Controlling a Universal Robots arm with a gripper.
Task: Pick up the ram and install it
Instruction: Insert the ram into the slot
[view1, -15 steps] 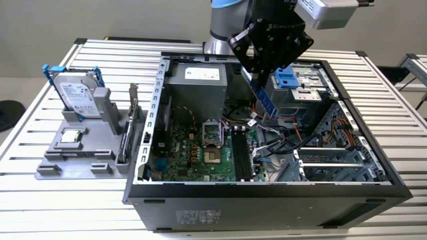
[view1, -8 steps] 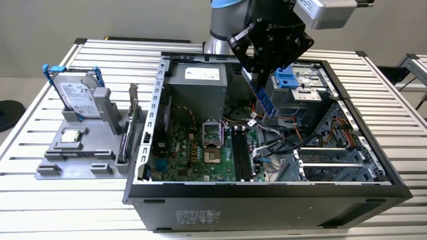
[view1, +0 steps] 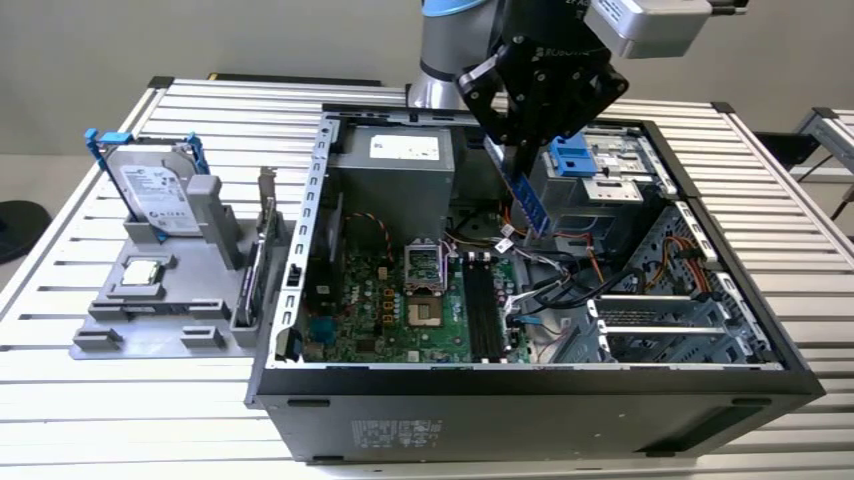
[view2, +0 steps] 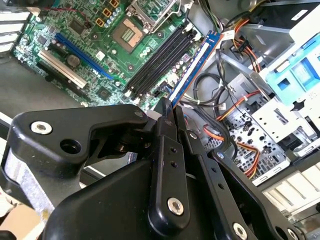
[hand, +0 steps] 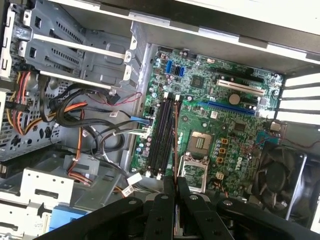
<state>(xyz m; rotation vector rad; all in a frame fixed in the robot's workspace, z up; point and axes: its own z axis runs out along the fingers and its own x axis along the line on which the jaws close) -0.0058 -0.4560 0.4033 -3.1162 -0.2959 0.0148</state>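
My black gripper (view1: 518, 140) hangs over the open computer case, shut on the ram (view1: 527, 195). The ram is a long narrow blue stick that points steeply down from the fingers into the case. Its lower end hovers above the cables, a little toward the exterior view's right of the black memory slots (view1: 481, 305) and apart from them. In the second wrist view the ram (view2: 194, 62) runs out from the fingertips (view2: 167, 107) beside the slots (view2: 160, 57). In the first wrist view the closed fingers (hand: 175, 187) sit in line with the slots (hand: 162, 135).
The case (view1: 534, 385) lies open on a slatted table. Inside are the green motherboard (view1: 380, 300), a power supply (view1: 394, 165), loose cables (view1: 561, 285) and a blue drive bracket (view1: 574, 160). A grey fixture (view1: 147, 320) outside holds a hard drive (view1: 154, 195) and a bracketed card (view1: 260, 250).
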